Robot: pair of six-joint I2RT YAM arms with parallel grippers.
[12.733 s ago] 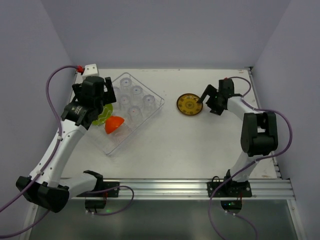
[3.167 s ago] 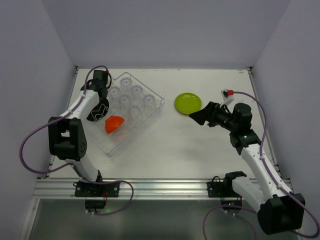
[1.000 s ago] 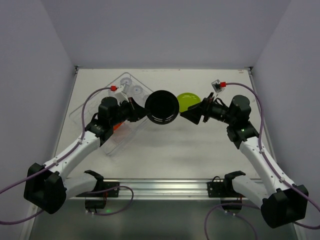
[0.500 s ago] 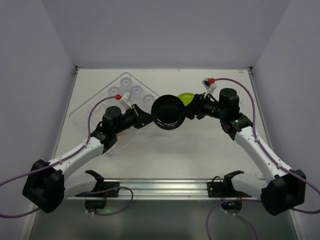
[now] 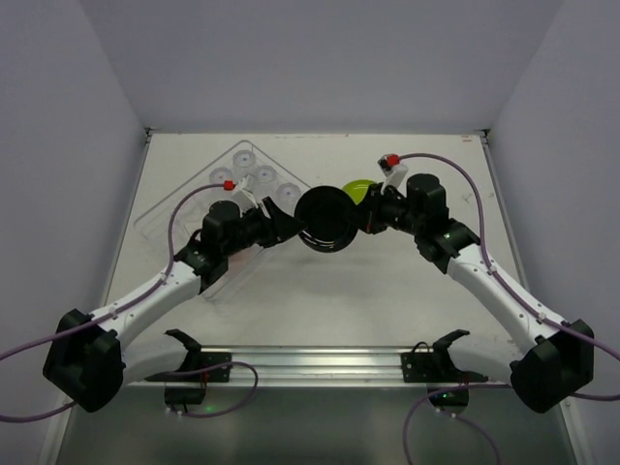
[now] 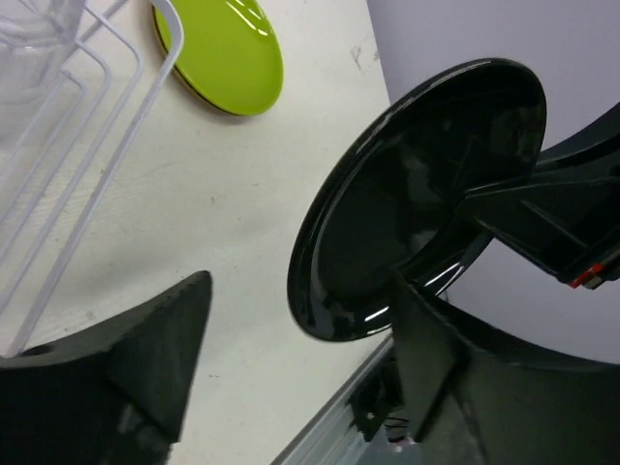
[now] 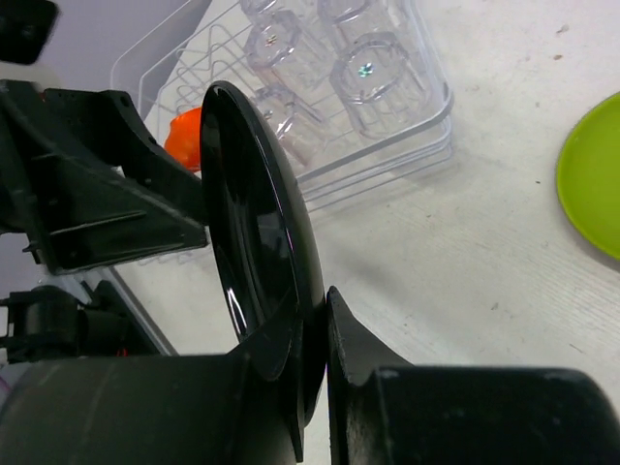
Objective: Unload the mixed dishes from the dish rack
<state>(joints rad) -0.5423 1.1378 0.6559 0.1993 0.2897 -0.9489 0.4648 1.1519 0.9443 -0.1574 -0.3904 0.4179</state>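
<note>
The black plate (image 5: 326,219) hangs on edge above the table's middle, between both arms. My right gripper (image 5: 360,219) is shut on its right rim; the right wrist view shows both fingers pinching the black plate (image 7: 254,223) at my right gripper (image 7: 325,300). My left gripper (image 5: 289,228) is open at the plate's left side, its fingers (image 6: 165,349) about half spread and apart from the black plate (image 6: 417,194). The dish rack (image 5: 165,208) stands at the left with clear cups (image 7: 373,73) upside down and the orange-red bowl (image 7: 182,131) inside. The lime-green plate (image 5: 356,189) lies flat on the table behind the black plate.
The left arm stretches over the dish rack's near corner (image 6: 107,116). The lime-green plate (image 6: 218,44) lies just right of the rack. A metal rail (image 5: 320,363) runs along the table's near edge. Grey walls close in the back and both sides.
The left gripper has opened and let go of the black plate. The right gripper has moved in from the right and shut on the plate's rim.
</note>
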